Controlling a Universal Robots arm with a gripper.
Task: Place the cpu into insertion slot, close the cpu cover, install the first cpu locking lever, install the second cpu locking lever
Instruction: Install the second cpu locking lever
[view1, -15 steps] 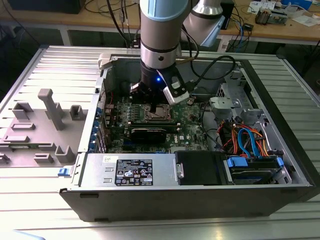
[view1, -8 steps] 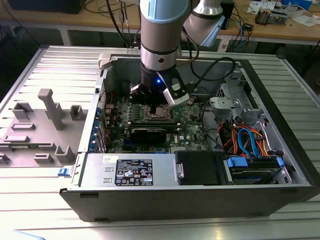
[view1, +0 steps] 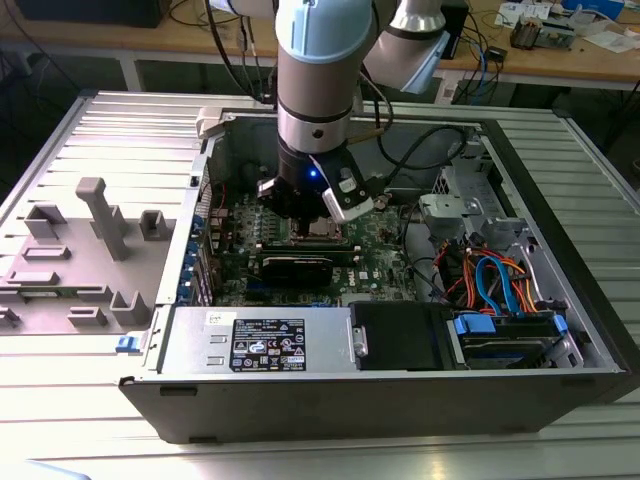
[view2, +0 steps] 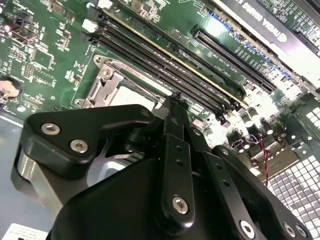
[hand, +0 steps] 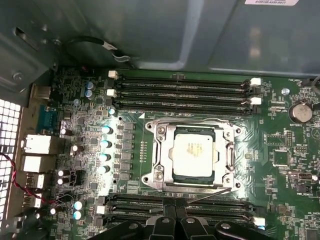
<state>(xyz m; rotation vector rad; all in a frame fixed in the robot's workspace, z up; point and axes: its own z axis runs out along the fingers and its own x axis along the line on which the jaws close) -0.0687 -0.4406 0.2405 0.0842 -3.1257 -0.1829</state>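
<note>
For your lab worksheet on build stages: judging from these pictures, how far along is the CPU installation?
Done: the cpu sits in the slot, and the cover lies flat around it. In hand: the gripper hovers right beside the socket, holding nothing that shows. Left: whether the thin wire levers along the socket's edges are latched cannot be told, so treat both as unconfirmed.

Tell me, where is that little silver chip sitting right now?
In the first wrist view the cpu lies flat in the insertion slot, framed by the cpu cover, with long memory slots on two opposite sides of it.
</note>
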